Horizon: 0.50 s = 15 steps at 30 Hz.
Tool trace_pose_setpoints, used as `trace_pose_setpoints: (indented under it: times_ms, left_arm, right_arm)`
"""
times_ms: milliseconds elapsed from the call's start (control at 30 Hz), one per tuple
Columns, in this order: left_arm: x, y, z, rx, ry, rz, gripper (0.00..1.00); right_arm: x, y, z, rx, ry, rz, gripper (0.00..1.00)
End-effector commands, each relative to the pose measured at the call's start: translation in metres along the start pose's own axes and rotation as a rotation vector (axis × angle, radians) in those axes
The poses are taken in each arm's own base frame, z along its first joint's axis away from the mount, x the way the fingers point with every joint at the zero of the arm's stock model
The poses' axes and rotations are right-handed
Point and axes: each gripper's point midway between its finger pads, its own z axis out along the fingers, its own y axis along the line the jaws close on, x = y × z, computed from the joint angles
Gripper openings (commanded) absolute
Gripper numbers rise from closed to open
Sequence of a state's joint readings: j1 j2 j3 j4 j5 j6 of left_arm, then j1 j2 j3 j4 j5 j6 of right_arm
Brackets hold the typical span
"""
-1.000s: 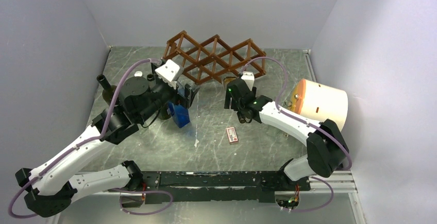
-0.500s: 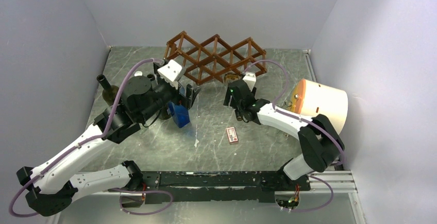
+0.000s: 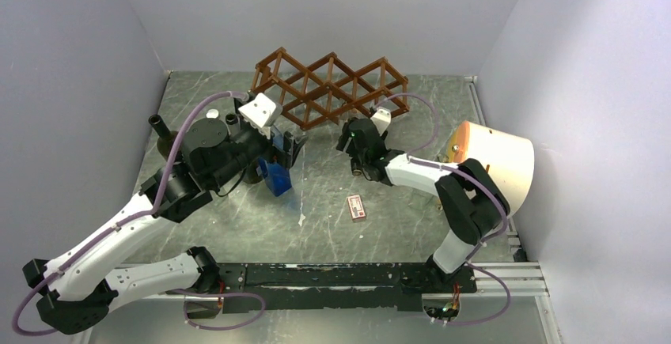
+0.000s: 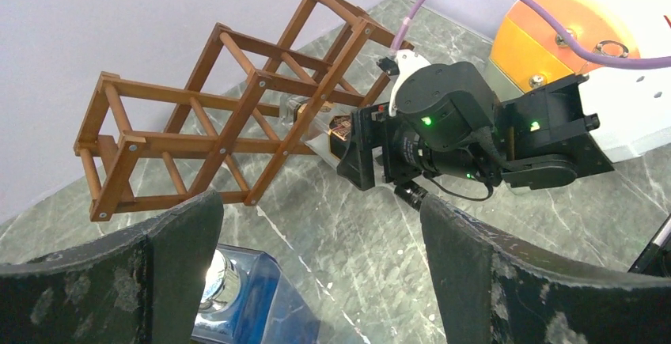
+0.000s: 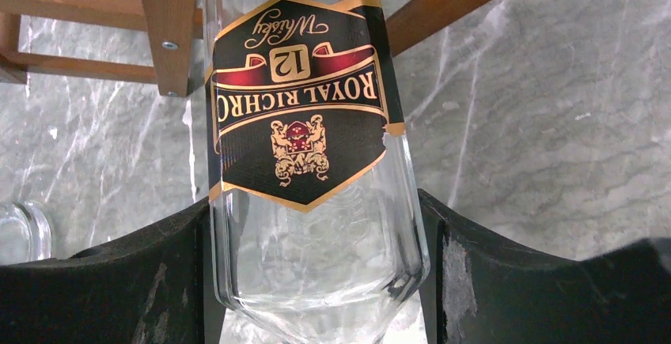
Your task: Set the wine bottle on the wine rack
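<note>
Currently, listed from the arm bases outward
small box: red and white, flat on the table at lower centre of the top view, apart from both arms; no part in the job
left gripper: fingers wide apart, nothing held, hovering over a blue bottle left of centre; judged best kept out of the way
right gripper: clamped on the shoulder of the wine bottle, one pad on each side of the glass
wine bottle: clear glass with a black-and-gold label, at centre of the top view just below the rack; its far end passes between an upright slat on the left and a sloping slat on the right of the wrist view; whether it rests on wood cannot be told
wine rack: reddish-brown lattice of diamond cells, upper centre, at the back of the table
step in hand: feeding the bottle into a low cell near the rack's right end, by judgement
doing it well: keep the bottle in line with the cell, push slowly and straight so the glass clears both slats; the rack looks light and may slide if nudged; let go only once the slats carry the weight
change from a second ago: right gripper is slightly further up-left, nearer the rack, and its elbow has swung in from the lower right; left arm, small box and rack unmoved
</note>
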<state>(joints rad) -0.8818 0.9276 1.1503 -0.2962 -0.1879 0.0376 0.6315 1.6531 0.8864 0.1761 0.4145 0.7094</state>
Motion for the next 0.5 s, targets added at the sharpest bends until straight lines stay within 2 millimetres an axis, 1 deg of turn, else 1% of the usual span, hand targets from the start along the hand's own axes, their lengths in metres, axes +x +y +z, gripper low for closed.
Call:
trace_pose_setpoints:
  times_ms: [0,233,333,400,467]
  left_arm:
    - [-0.005,-0.007,-0.001,0.034,-0.026,-0.011,0.98]
    - [-0.006,-0.008,-0.002,0.039,-0.031,-0.013,0.98]
    - [-0.007,-0.007,-0.002,0.038,-0.033,-0.014,0.98]
    - [-0.007,-0.008,-0.002,0.039,-0.033,-0.015,0.98]
    - [-0.008,-0.008,-0.002,0.041,-0.035,-0.015,0.98]
  right_arm:
    - [-0.079,0.050,-0.001,-0.134,-0.254,0.155,0.00]
    - [-0.090,0.050,0.012,-0.123,-0.313,0.142,0.00]
    - [-0.089,0.046,0.021,-0.106,-0.305,0.141,0.00]
    - [-0.099,0.051,0.023,-0.108,-0.323,0.154,0.00]
    - [-0.101,0.048,0.026,-0.095,-0.323,0.163,0.00]
